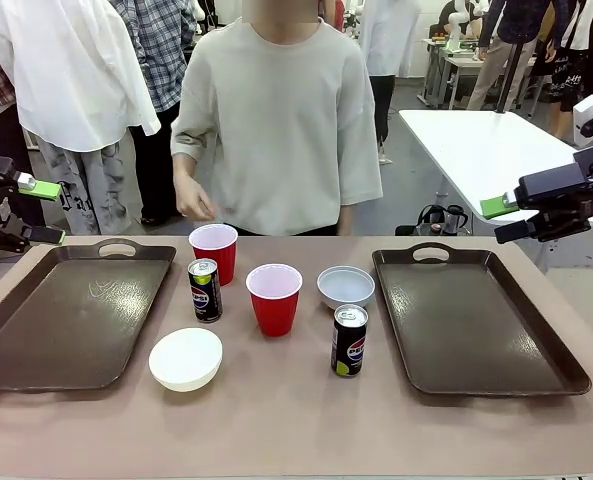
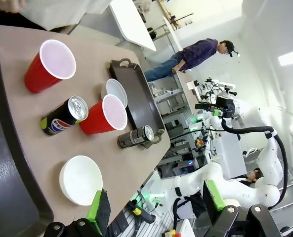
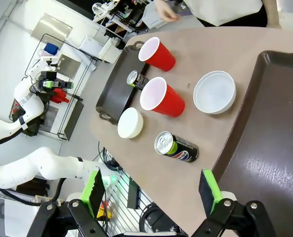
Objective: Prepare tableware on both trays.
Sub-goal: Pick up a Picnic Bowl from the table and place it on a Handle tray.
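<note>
- Tableware [image 1: 274, 310]: six pieces, all upright on the surface [image 1: 296, 430] between the two trays; nothing loaded yet, so judged to be at the very start.
- Left hand [image 1: 44, 212]: spread open and empty, parked above the far left corner of the left tray [image 1: 46, 330], clear of the loading area.
- Near bowl [image 1: 185, 358], left can [image 1: 205, 290], far cup [image 1: 214, 252]: grouped just beside the left tray, probably its set.
- Near cup [image 1: 274, 285], far bowl [image 1: 346, 287], right can [image 1: 349, 340]: nearer the right tray [image 1: 476, 330], probably its set; spaced apart, leaving room for a grasp.
- Right hand [image 1: 503, 220]: open, empty, held beyond the right tray's far right corner.
</note>
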You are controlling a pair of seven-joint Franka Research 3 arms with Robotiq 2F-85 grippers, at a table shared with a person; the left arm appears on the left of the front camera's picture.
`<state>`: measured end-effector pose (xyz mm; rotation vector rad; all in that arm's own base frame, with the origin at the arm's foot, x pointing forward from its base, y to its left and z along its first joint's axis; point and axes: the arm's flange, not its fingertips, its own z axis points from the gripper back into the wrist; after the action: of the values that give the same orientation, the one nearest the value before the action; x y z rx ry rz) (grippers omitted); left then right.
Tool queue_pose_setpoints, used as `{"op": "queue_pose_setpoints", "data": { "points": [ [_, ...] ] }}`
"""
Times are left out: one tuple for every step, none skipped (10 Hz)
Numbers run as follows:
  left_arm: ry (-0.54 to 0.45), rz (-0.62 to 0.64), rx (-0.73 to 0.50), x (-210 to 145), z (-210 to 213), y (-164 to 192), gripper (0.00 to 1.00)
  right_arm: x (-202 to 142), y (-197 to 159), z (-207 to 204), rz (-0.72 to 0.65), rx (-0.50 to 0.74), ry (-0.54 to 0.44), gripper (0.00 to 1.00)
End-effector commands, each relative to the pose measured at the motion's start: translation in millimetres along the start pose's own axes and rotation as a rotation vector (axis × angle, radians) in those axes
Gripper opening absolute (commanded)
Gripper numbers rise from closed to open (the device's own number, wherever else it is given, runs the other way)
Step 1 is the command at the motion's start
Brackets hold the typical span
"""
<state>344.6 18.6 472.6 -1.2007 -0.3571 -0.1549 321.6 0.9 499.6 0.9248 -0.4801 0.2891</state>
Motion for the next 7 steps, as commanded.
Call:
{"op": "queue_pose_setpoints", "data": {
  "points": [
    [-0.009, 0.003, -0.02, 0.5, 0.5, -0.1, 1.0, 2.3, -0.8, -2.0, 0.009, 0.021, -0.009, 1.0],
    [-0.009, 0.003, -0.02, 0.5, 0.5, -0.1, 1.0, 0.0, 0.0, 0.0, 0.0, 0.0, 0.0, 1.0],
    [-0.009, 0.003, -0.02, 0.5, 0.5, -0.1, 1.0, 9.8, 10.0, -15.4, 0.02, -0.121, 0.096, 1.0],
    [-0.009, 0.003, -0.02, 0.5, 0.5, -0.1, 1.0, 37.3, 18.7, -49.1, -0.013, -0.284, 0.209, 1.0],
    [-0.009, 0.003, -0.02, 0.5, 0.5, -0.1, 1.0, 59.0, 22.3, -76.3, -0.043, -0.395, 0.267, 1.0],
    [-0.009, 0.003, -0.02, 0.5, 0.5, -0.1, 1.0, 75.6, 27.0, -101.3, -0.041, -0.5, 0.305, 1.0],
    [-0.009, 0.003, -0.02, 0.5, 0.5, -0.1, 1.0, 87.6, 33.4, -131.0, -0.028, -0.58, 0.333, 1.0]
  ]
}}
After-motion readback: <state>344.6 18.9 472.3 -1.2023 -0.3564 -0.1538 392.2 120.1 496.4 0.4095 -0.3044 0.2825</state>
